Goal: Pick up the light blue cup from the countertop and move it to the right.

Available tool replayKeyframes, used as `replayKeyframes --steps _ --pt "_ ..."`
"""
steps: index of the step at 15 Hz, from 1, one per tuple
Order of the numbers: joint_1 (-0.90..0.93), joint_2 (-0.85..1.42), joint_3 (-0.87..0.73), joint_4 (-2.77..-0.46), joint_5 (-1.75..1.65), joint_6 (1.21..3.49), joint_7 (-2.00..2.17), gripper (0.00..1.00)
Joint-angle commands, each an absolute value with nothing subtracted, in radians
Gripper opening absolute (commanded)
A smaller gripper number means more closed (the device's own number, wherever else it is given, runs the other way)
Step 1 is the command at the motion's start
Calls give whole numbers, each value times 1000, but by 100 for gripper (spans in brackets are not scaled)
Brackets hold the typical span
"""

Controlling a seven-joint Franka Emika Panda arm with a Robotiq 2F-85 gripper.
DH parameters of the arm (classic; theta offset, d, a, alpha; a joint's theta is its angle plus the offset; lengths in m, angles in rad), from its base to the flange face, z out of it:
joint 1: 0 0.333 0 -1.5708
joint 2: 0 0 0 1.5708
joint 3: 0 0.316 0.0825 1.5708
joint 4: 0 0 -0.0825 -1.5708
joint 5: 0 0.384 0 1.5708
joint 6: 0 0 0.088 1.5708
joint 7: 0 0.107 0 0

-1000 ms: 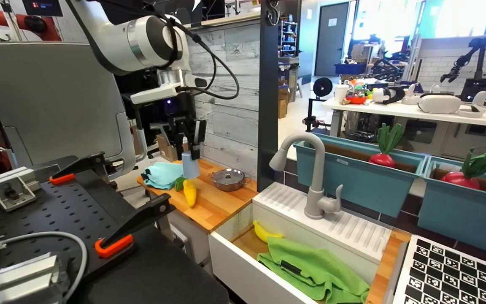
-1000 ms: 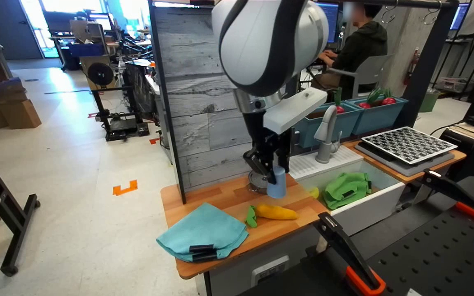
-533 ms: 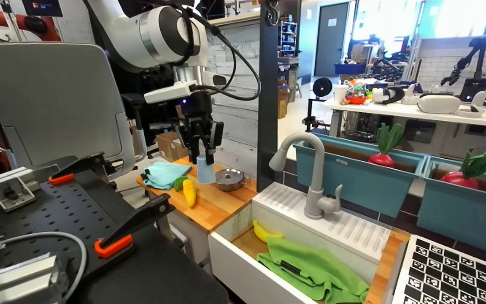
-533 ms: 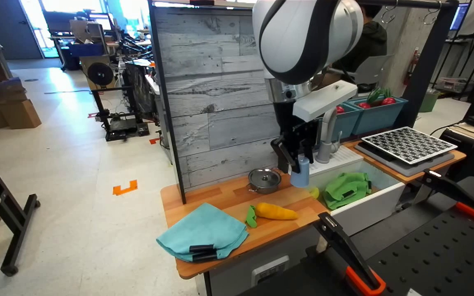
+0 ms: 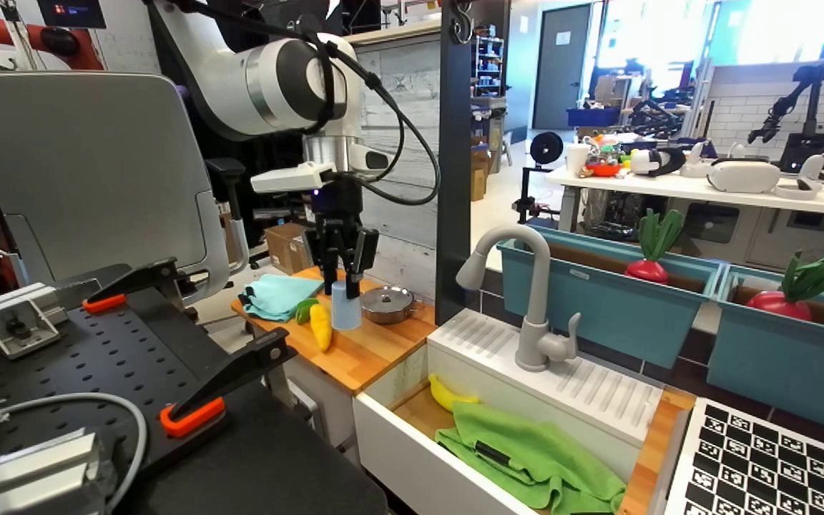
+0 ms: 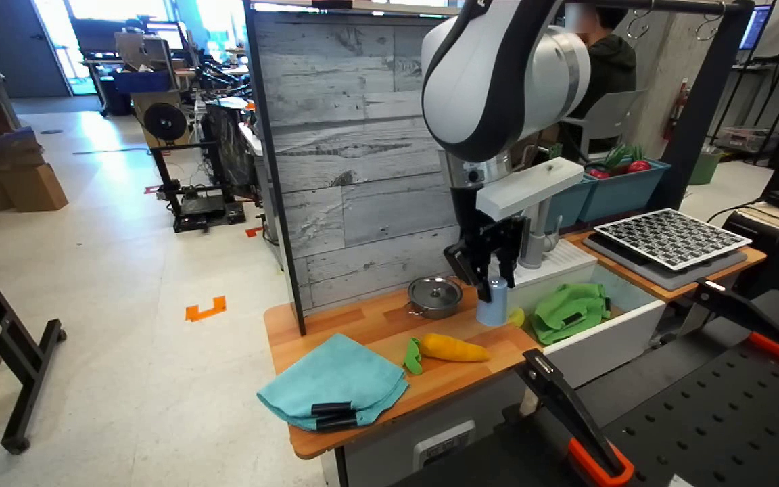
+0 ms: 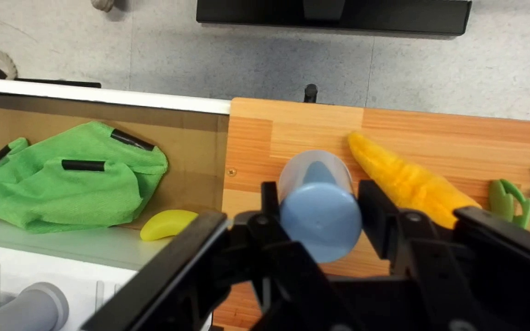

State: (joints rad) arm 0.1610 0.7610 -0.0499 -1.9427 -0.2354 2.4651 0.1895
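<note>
In an exterior view we list: one light blue cup [image 5: 345,313], apparently closed end up, at or just above the wooden surface [image 5: 369,350], near a yellow toy vegetable [image 5: 321,327] and a lidded metal pot [image 5: 388,307]; one black pincer [image 5: 341,294], narrowed and holding the cup across its upper part. In an exterior view we add: one sink [image 6: 606,341], white, adjoining the surface, with the cup toward that end; one folded teal cloth [image 6: 339,379], well apart from the cup. We cannot tell whether the rim bears fully on the surface; should the grip loosen with a gap beneath, we judge that the cup may drop and topple, perhaps over the edge into the sink. In the wrist view we enter: black fingers [image 7: 377,216] against the cup's two sides, the yellow toy vegetable showing just beside one of them. Opening wide here could, we think, knock the vegetable and set it rolling; lifting away before both sides are free could drag or tip so light-looking a cup.
</note>
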Motion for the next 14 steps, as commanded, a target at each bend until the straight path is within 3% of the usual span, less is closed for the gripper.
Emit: replayKeyframes --steps 1,10,11,12,14 --pt "141 838 -42 -1866 -184 2464 175 21" --pt "112 954 -40 -1728 -117 2430 168 21" --pt "108 956 -38 -1723 -114 2429 164 71" --pt "108 959 -40 -1718 -113 2429 164 72" --pt "106 955 -41 -1719 -113 2437 165 85"
